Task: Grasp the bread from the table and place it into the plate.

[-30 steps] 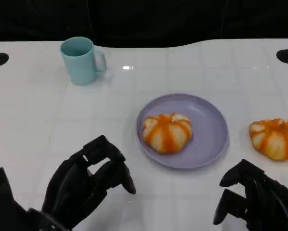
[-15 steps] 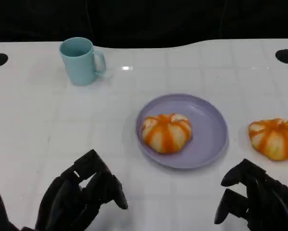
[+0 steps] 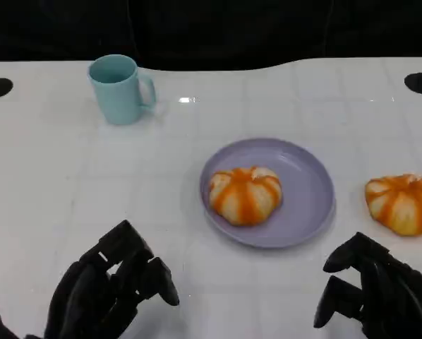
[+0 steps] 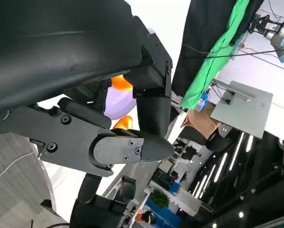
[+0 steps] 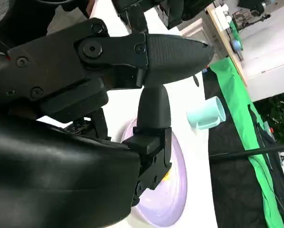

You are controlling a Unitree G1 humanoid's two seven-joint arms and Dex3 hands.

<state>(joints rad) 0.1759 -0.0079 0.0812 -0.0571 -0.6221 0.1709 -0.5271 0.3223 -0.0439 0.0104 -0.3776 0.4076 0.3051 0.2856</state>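
Note:
One orange-striped bread (image 3: 244, 194) lies on the lilac plate (image 3: 311, 176) in the middle of the table. A second, similar bread (image 3: 403, 203) rests on the table to the right of the plate. My left hand (image 3: 111, 291) hovers near the front edge, left of the plate, fingers nearly closed and holding nothing. Low at the front right, my right hand (image 3: 375, 293) is also empty, just in front of the second bread. The left wrist view catches the plate (image 4: 116, 103) behind my fingers (image 4: 132, 147). In the right wrist view the plate (image 5: 175, 190) lies beyond my hand.
A pale blue mug (image 3: 119, 88) stands at the back left, also visible as the mug (image 5: 206, 114) in the right wrist view. Black round holes (image 3: 420, 82) mark the table's far corners. The dark far edge of the table runs along the top.
My left hand has drawn back from the plate toward the front left edge, empty. The right hand and both breads have stayed where they were.

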